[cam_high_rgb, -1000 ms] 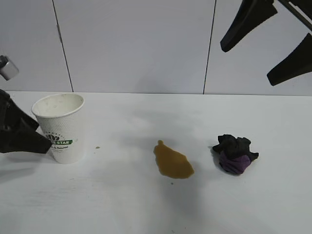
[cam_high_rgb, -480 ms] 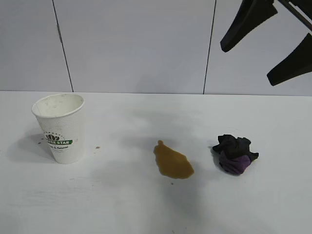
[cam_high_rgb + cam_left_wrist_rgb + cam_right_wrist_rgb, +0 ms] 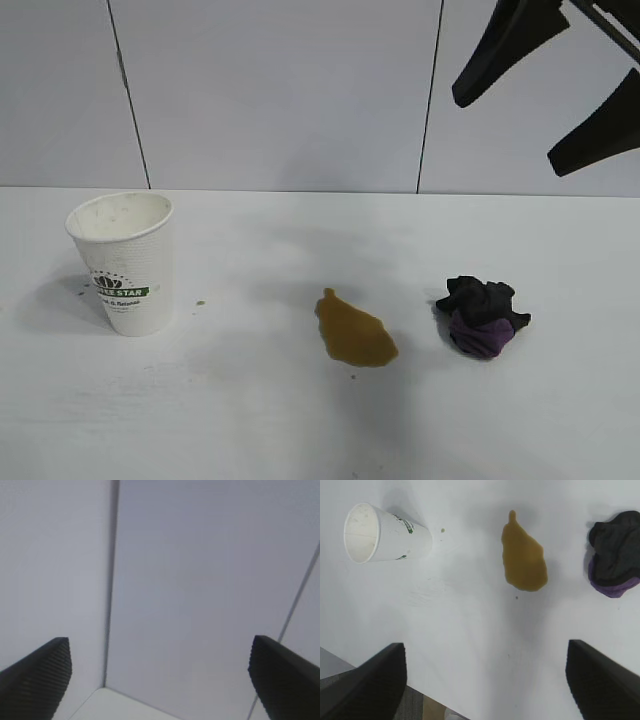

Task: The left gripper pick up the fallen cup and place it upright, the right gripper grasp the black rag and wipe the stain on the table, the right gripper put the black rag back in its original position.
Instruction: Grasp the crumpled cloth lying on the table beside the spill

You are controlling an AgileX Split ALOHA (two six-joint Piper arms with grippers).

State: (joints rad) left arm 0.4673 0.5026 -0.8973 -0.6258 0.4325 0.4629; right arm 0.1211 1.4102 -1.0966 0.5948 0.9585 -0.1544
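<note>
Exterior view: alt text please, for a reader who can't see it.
A cup stands upright at the left of a white table, a brown stain at centre and a black rag to its right. The right gripper hangs open high above the rag.

Below me the white desk (image 3: pixel 260 420) carries three things in a row. The cup (image 3: pixel 124 262) stands upright at my left, the amber stain (image 3: pixel 354 331) lies flat in the middle, and the rag (image 3: pixel 482 316) sits bunched at my right, all well apart.
</note>
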